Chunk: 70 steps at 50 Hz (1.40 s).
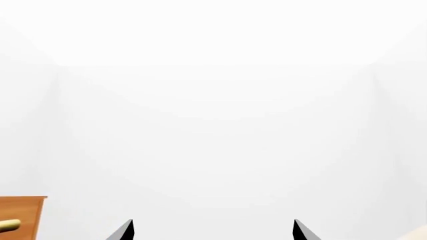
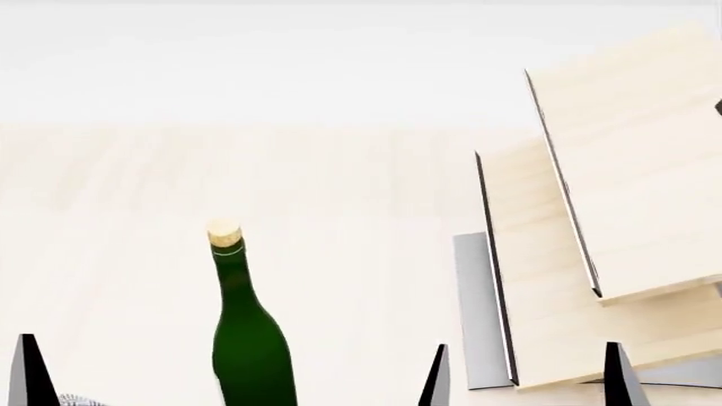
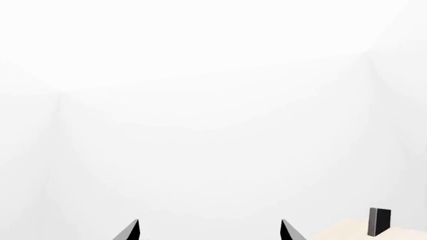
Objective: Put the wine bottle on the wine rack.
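Observation:
The wine bottle (image 2: 250, 338), dark green with a tan cork, stands upright on the pale wood table in the head view's lower middle. The wine rack (image 2: 587, 228), two slanted light-wood boards with black edge strips on a grey base, is to its right. My right gripper (image 2: 528, 376) is open, its fingertips low in front of the rack, right of the bottle. In the right wrist view that gripper (image 3: 210, 230) holds nothing, and a black peg (image 3: 379, 221) on pale wood shows at the corner. My left gripper (image 1: 213, 230) is open and empty; one finger (image 2: 25, 372) shows left of the bottle.
An orange-brown cabinet (image 1: 21, 215) with a brass handle (image 1: 9, 226) shows at the edge of the left wrist view. A small grey patterned rim (image 2: 73, 399) peeks in at the head view's lower left. The table (image 2: 338, 194) runs back to a white wall.

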Available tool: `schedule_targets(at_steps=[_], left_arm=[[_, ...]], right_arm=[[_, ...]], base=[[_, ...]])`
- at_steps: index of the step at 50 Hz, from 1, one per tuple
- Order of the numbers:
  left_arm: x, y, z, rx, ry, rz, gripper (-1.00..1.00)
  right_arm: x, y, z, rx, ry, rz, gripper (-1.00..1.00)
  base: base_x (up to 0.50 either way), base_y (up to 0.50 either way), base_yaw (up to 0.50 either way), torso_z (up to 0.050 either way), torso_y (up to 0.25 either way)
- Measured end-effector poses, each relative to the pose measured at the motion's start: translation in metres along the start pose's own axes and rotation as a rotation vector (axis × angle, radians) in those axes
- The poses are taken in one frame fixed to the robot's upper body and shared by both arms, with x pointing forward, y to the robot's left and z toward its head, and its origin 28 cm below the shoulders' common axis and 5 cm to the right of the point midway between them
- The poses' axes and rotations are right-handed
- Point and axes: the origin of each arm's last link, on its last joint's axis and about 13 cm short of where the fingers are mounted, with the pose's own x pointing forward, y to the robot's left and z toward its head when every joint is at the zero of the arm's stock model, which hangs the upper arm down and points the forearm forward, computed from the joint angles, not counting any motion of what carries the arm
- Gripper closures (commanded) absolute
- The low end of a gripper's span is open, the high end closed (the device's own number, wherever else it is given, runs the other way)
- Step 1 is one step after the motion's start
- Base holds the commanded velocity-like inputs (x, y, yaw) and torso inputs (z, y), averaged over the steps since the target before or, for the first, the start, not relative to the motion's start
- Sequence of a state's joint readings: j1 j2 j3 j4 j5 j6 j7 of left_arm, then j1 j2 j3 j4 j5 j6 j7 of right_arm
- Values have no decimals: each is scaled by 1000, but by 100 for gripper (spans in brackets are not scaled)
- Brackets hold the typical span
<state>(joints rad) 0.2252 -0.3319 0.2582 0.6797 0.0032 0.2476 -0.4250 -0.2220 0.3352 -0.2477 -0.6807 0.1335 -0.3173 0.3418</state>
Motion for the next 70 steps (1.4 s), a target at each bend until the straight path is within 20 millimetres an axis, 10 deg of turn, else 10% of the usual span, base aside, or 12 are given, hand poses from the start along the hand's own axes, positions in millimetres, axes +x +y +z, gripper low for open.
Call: schedule_targets(at_steps=[70], left_arm=[[0, -1, -1, -3, 3, -3, -100]], right_arm=[[-1, 0, -1, 0, 2, 2, -100]], base=[[0, -89, 0, 0, 0]])
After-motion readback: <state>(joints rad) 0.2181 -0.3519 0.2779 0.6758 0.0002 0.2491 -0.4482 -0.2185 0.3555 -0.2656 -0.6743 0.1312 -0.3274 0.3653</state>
